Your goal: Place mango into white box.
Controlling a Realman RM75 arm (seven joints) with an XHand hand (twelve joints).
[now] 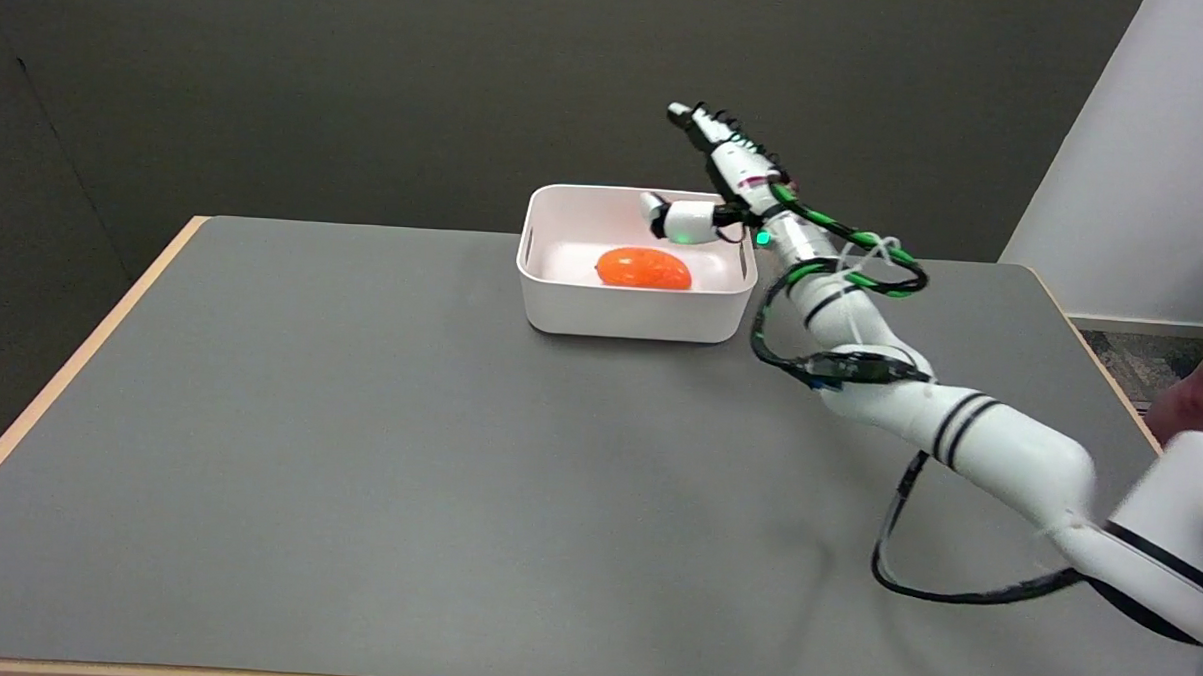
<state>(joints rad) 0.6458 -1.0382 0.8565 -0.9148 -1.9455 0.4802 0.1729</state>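
An orange mango (644,268) lies on the floor of the white box (630,317), which stands at the far middle of the grey table. My right hand (719,182) hovers above the box's right rear corner, fingers spread and pointing up and away. Its thumb reaches left over the box, a little above the mango and apart from it. The hand holds nothing.
The grey table (357,450) has wooden edges at left and front. My right arm (959,421) crosses the table's right side with looped cables hanging from it. A white wall stands at the far right, a dark wall behind.
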